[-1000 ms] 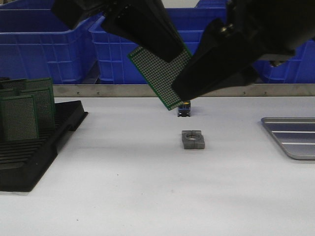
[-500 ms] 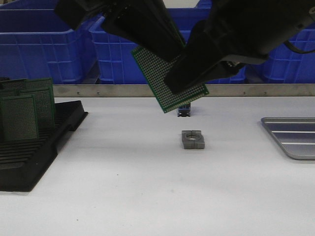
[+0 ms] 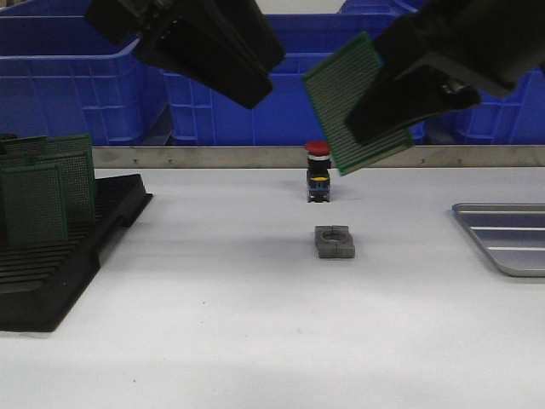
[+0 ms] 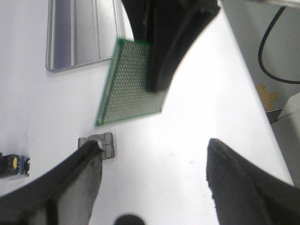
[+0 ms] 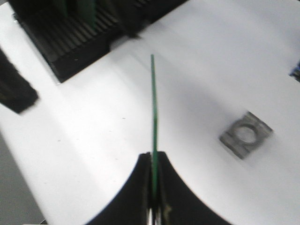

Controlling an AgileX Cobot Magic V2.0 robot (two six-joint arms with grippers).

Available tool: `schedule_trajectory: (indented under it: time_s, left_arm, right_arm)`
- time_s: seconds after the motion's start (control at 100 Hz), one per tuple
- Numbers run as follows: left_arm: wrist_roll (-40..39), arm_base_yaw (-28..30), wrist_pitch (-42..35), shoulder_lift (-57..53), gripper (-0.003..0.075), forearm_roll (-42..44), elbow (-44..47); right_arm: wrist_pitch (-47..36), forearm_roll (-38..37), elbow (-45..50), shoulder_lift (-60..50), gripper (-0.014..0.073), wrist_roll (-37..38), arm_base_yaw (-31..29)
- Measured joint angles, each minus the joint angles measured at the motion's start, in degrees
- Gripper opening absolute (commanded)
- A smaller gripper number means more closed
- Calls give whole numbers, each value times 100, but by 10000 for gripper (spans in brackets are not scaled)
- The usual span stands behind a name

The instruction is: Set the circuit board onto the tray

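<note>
The circuit board (image 3: 336, 94) is a green perforated board held tilted in the air above the middle of the table. My right gripper (image 3: 356, 135) is shut on its edge; the right wrist view shows the board edge-on (image 5: 153, 103) pinched between the fingers of that gripper (image 5: 153, 157). My left gripper (image 3: 251, 89) is open and empty, up and to the left of the board, apart from it. In the left wrist view the gripper (image 4: 152, 145) has wide jaws, with the board (image 4: 129, 82) beyond them. The silver ribbed tray (image 3: 511, 239) lies at the right edge and also shows in the left wrist view (image 4: 70, 42).
A black slotted rack (image 3: 51, 273) with several green boards (image 3: 38, 200) stands at the left. A red-capped button (image 3: 318, 175) and a grey metal block (image 3: 334, 241) sit mid-table under the arms. Blue bins (image 3: 68, 77) line the back.
The board passed from my left gripper to my right. The left gripper opened and drew back to the left. The right gripper moved right with the board, uncovering the red button.
</note>
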Motion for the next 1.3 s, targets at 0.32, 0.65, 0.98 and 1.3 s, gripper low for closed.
schedule_trajectory:
  time_s: [0.32,0.65,0.98,1.3]
  left_arm:
    - [0,137,-11,0,439,0,0]
    - [-10,137,-11,0,439,0,0]
    - [-10,259,-11,-10,439,176,0]
    - [-20,1258,13,-123,439,1707,0]
  right_arm:
    - [83,303,0,655,-115,245,-2247]
    - [-247,555,-289,2060,106,288,-3118]
    - [-288,576,-598,2336,510,288,-3132]
    - [-309,576,-598,1780,486,278,-3132]
